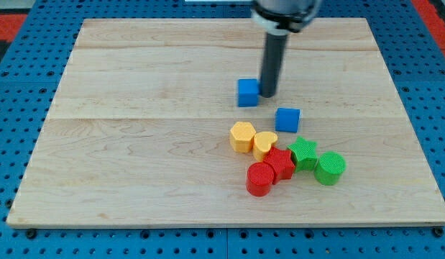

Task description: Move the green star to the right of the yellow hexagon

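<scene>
Tip (269,94) down on the desk (136,158), parked just right of a blue cube (247,93), touching or nearly so; hard to tell which. No fingers on this rig at all, only a bare rod, so nothing opens, nothing shuts, nothing held.

Green star (303,152) sitting in the cluster toward the desk's bottom-right corner, wedged between a red star (281,162) on its left and a green cylinder (330,167) at its lower right. Touching the red star, by the look of it, and close against the cylinder.

Yellow hexagon (242,136) at the cluster's left end, pressed against a yellow heart (264,144). A red cylinder (260,179) at the bottom of the pack, and a second blue cube (287,119) just above it all.

Progress so far? Little to show. Star already lying on the hexagon's right side, loosely speaking, but with the heart and the red star between them, and lower down toward the bottom edge. Not yet placed beside the hexagon. Tip well apart from the star, up toward the desk's middle, no contact with it.

Still to do, as a judgement: bring the tip round to the star, work it free of its neighbours, and settle it level with the hexagon. Tight quarters; heart and second cube likely to get nudged.
</scene>
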{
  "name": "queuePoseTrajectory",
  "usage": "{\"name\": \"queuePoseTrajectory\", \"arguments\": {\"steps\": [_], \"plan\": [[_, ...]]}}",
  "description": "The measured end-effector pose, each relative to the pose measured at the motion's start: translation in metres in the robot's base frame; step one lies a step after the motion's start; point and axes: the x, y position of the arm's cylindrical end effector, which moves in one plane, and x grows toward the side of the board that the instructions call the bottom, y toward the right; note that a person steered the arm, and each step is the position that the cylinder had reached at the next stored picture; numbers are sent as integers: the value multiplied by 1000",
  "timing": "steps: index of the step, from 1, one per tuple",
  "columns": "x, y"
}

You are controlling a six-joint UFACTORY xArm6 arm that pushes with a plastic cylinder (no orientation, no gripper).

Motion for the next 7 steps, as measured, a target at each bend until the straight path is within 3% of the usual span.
{"name": "queuePoseTrajectory", "arguments": {"steps": [2,3,4,5,7], "plan": [[29,18],[36,66],[38,58],[23,94],[122,159]]}}
